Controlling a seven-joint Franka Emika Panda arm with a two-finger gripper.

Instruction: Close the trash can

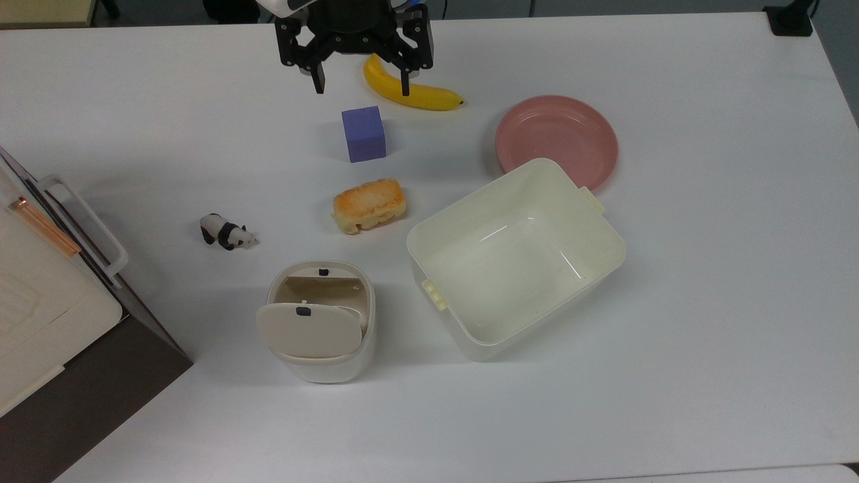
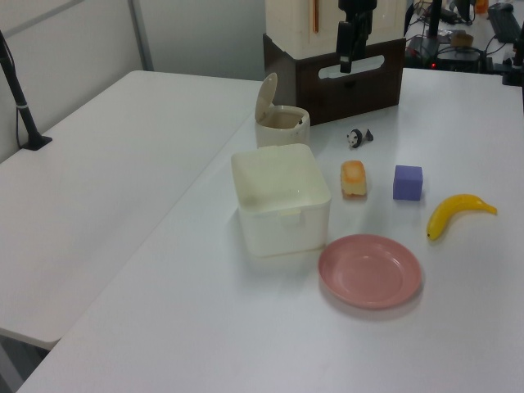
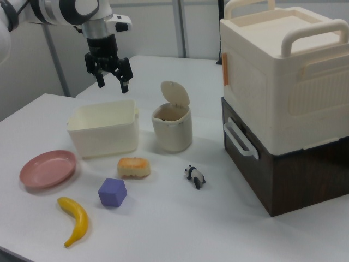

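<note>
while the trash can (image 1: 322,322) stands on the white table (image 1: 704,268) with its beige lid (image 1: 310,329) tipped up on its hinge (the tan inside is open to see in the right view), the gripper (image 1: 360,86) hangs in the air with its two black fingers spread apart, grasping nothing, well apart from the can. taking the trash can as the mark, in the top view: the cream tub (image 1: 515,258) sits just beside it on the top view's right, the panda figure (image 1: 227,232) and the bread roll (image 1: 369,204) lie near it above, the purple cube (image 1: 364,133), banana (image 1: 411,89) and pink plate (image 1: 556,141) farther above, the stacked cream-and-brown boxes (image 1: 40,315) to the top view's left.
</note>
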